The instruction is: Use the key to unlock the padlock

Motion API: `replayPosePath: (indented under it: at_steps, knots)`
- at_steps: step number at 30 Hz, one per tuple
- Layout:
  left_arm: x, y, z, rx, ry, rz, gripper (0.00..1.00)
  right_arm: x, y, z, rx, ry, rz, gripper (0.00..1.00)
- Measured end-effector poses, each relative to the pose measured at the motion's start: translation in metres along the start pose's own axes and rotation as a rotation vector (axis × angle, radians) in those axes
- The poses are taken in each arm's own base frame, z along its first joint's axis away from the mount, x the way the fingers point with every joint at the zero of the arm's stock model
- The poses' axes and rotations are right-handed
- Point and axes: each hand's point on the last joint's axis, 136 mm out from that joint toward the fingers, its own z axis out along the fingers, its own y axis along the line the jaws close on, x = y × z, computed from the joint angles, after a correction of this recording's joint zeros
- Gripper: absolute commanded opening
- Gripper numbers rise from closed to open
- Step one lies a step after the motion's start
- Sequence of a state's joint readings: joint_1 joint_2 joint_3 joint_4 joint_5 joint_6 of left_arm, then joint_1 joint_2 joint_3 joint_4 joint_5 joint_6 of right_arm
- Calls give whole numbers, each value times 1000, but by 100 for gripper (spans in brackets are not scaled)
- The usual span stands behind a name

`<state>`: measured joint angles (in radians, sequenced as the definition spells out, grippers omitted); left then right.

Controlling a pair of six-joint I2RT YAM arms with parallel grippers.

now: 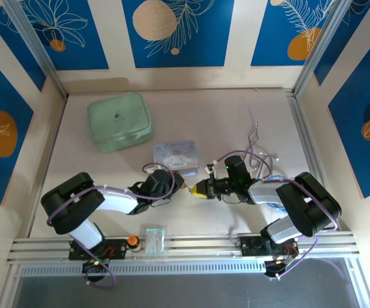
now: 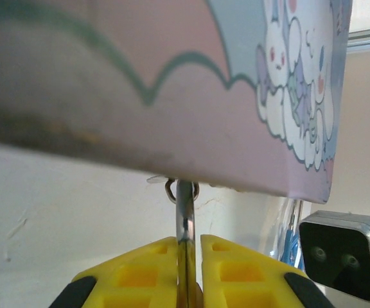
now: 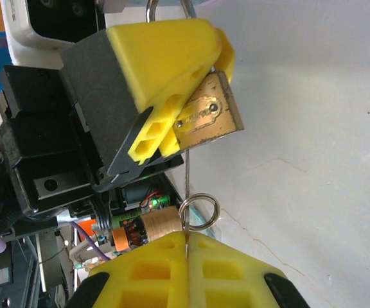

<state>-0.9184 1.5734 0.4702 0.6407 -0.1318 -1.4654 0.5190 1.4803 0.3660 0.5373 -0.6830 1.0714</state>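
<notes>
— Where is the lock?

— In my left gripper [image 2: 188, 256]. Its yellow fingers are clamped on the small brass-bodied padlock [image 3: 207, 115] with the thin silver shackle. The right wrist view shows the brass body sticking out past the fingertip, tilted, with the shackle running back along the finger.

— And the other side?

— My right gripper [image 3: 187, 247] is pinched tight on the thin pale metal key [image 3: 187, 186]. Its blade stands straight out between the two yellow fingers [image 3: 140, 269], and a small wire ring [image 3: 216, 209] hangs at its base.

— Do the two meet?

— The blade's tip reaches the lower edge of the padlock's body. Whether it sits in the keyhole I cannot tell.

— Where on the table is all this?

— From above, both grippers come tip to tip between my two arms, over the white table [image 1: 236, 122], just on the near side of the pale blue cartoon-printed tin [image 1: 175, 154]. In the left wrist view that tin looms close and blurred beyond my fingertips, and a thin metal edge is pinched between them.
</notes>
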Motion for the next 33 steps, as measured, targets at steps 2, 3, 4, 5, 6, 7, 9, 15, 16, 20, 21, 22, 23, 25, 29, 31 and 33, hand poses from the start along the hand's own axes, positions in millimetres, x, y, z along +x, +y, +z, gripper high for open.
replayPosePath:
  at_steps: [2,3,4,5,6,7,9,15,16,20,21,22,23,25,29,31,33]
  knots:
    - [0,-1,0,2,0,-4,6,0,-1,1,1,3,7,0]
    - [0,0,0,2,0,-8,6,0,-2,1,1,3,7,0]
    - [0,0,0,2,0,-13,5,0,-2,1,1,3,7,0]
    - [0,0,-1,2,0,-20,5,0,-1,1,-1,3,5,0]
    - [0,0,-1,4,0,-23,5,-1,-1,1,-2,2,2,0]
    - [0,0,0,5,0,-28,5,-2,0,2,-4,2,0,0]
    - [0,0,0,5,0,-32,4,-4,1,3,-7,4,-3,0]
    - [0,0,0,8,-1,-42,3,-7,-2,7,-9,4,1,0]
    - [0,0,0,9,-1,-42,3,-8,-2,7,-13,2,-3,0]
    - [0,0,0,9,-1,-43,0,-10,3,7,-29,-7,-22,0]
    - [0,0,0,9,-2,-45,0,-10,3,7,-36,-10,-28,0]
    - [0,-1,1,12,-2,-45,0,-10,4,7,-39,-12,-27,0]
    - [0,-1,2,13,-3,-46,0,-9,3,6,-42,-13,-27,0]
    - [-1,-2,2,15,-6,-47,0,-7,2,6,-43,-10,-20,0]
    - [-2,-2,2,15,-13,-50,0,-4,0,6,-43,-1,-8,0]
    - [-3,-2,2,20,-17,-55,0,-3,0,6,-46,6,-6,0]
    - [-3,-4,3,29,-21,-62,0,-2,1,6,-50,10,-8,0]
